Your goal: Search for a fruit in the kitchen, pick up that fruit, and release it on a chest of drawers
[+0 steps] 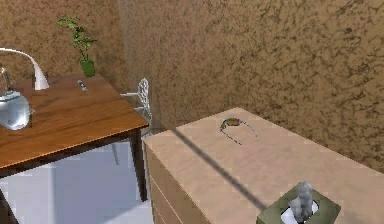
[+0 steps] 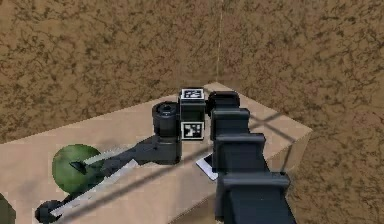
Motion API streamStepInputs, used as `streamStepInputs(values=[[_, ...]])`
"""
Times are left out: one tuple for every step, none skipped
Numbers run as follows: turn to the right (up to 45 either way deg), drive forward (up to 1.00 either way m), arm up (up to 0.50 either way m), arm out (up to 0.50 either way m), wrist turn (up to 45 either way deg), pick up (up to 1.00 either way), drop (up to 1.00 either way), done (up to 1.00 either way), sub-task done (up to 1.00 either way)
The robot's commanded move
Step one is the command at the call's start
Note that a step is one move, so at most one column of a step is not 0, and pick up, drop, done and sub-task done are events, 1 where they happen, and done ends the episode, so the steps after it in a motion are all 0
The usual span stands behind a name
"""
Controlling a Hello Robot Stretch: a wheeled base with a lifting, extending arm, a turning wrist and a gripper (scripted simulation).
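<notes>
while the dark arm [image 2: 240, 160] reaches over the pale chest of drawers [image 2: 120, 130], pincer [image 2: 62, 188] at a round green fruit [image 2: 64, 172] toward its left end, cannot tell the pincer's state or whether it holds the fruit, brown worktop [image 1: 70, 120] with plant [image 1: 80, 45] beside the chest

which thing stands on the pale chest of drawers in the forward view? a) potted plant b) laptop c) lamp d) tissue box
d, the tissue box stands on the top of the chest of drawers, near the forward view's bottom edge.
</notes>
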Motion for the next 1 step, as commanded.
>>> streamStepInputs(values=[[0.0,0.0,0.0,0.0,0.0,0.0,0.0,1.0,0.0]])
